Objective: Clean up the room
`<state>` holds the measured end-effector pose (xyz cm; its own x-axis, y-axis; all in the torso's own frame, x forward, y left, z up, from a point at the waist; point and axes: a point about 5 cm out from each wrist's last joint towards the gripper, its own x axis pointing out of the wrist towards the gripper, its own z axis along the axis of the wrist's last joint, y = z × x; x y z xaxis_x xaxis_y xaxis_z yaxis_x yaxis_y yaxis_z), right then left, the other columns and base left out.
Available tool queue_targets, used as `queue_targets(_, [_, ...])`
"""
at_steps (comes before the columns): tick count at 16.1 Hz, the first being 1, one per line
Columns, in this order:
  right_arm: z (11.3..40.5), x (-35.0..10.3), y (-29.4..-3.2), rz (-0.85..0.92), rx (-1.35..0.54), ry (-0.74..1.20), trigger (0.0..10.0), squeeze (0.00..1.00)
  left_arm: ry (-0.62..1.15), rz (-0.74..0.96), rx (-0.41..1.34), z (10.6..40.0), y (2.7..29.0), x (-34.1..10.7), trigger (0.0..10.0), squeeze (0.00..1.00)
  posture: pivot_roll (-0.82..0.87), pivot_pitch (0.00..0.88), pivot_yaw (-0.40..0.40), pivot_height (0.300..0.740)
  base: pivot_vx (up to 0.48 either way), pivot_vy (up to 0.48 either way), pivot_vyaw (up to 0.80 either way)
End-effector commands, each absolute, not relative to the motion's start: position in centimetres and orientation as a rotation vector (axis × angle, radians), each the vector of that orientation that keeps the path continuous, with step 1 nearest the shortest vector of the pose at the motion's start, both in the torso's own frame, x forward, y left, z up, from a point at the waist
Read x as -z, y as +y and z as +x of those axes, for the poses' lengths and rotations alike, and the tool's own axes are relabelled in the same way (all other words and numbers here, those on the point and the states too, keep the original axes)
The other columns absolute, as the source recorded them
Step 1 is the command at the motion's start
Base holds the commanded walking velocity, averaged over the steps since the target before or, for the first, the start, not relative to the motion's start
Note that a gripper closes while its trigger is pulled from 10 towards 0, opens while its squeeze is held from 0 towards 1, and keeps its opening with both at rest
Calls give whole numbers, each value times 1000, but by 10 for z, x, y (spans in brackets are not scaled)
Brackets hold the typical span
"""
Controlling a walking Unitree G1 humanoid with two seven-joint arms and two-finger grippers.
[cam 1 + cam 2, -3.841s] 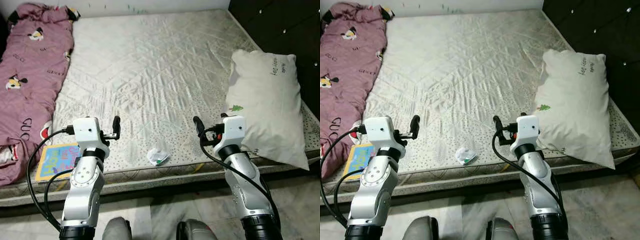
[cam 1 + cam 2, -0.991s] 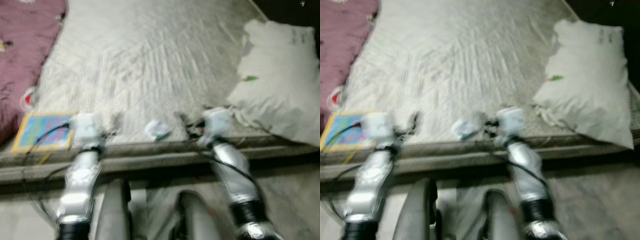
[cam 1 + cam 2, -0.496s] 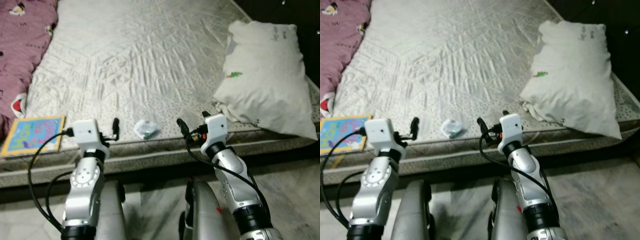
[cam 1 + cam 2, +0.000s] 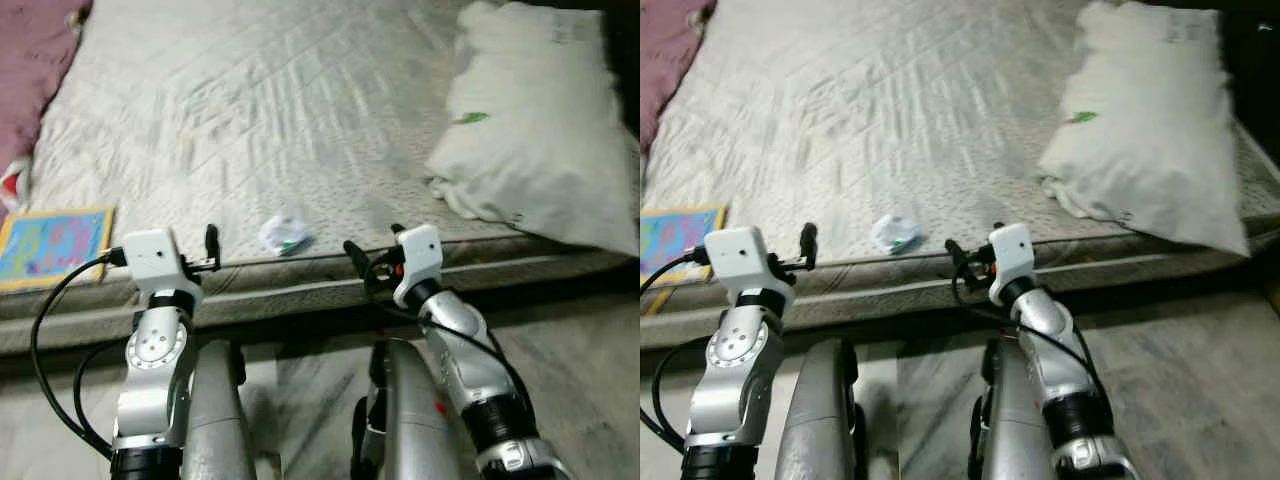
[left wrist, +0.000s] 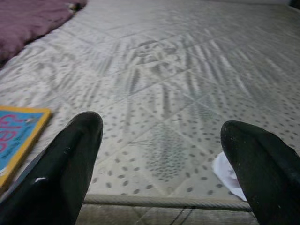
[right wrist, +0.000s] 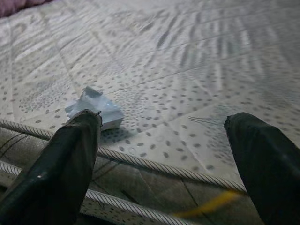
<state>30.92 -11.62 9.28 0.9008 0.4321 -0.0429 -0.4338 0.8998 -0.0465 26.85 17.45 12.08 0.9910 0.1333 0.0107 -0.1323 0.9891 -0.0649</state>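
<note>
Mattress point(image 4: 300, 130), bare and quilted with a dotted pattern, took up most of the head views; the frames were a bit motion-blurred. White pillow point(image 4: 530, 120) lay on its right side, reaching the front edge. Maroon blanket point(image 4: 35, 60) was bunched along the far left side, and also showed as a purple mass in the left wrist view point(image 5: 33, 21). Colourful book point(image 4: 50, 245), blue cover with a yellow border, lay flat at the front-left edge of the mattress, just left of the left arm. Both silver arms were raised forward from bent elbows, forearms angled up toward the bed edge, wrists about level with the mattress rim. Left gripper point(image 5: 164, 164) sat at the front edge with fingers spread wide, nothing between them; the book's corner was beside one finger point(image 5: 70, 168) and a bit of the white trash beside the other. Right gripper point(image 6: 164, 159) was also at the front edge, fingers wide apart and empty, with cables looping off the wrist. Crumpled white wrapper point(image 4: 285, 234) with a green bit on it lay on the mattress near the front edge, between the two grippers, somewhat closer to the right one and touching neither; in the right wrist view it point(image 6: 93, 110) sat just past one fingertip point(image 6: 77, 140), inside the piped rim. Grey tiled floor point(image 4: 580, 380) showed below the bed, and the robot's grey legs point(image 4: 400, 410) between the arms.
</note>
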Motion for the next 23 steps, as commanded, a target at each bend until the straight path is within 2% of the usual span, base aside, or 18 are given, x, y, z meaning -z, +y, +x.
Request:
queue_targets(1, [309, -92, -104, -50, -489, 30, 10000, 0, 3, -52, -167, 263, 181, -119, 10000, 0, 123, 256, -29, 569, 0, 0, 794])
queue_targets(4, [312, -89, -93, -36, -532, 46, 10000, 0, 8, -46, -175, 257, 181, -120, 10000, 0, 155, 268, -29, 569, 0, 0, 773])
queue_targets(10, [321, -86, -86, -16, -525, 50, 10000, 0, 10, -37, -171, 259, 181, -125, 10000, 0, 173, 258, -16, 569, 0, 0, 0])
queue_targets(16, [326, -85, -80, 2, -530, 44, 10000, 0, 13, -38, -165, 259, 179, -126, 10000, 0, 194, 246, -12, 509, 0, 0, 0])
queue_targets(23, [342, -97, -67, -12, -492, 8, 10000, 0, -13, -39, -155, 260, 173, -132, 10000, 0, 243, 246, -36, 509, 0, 0, 0])
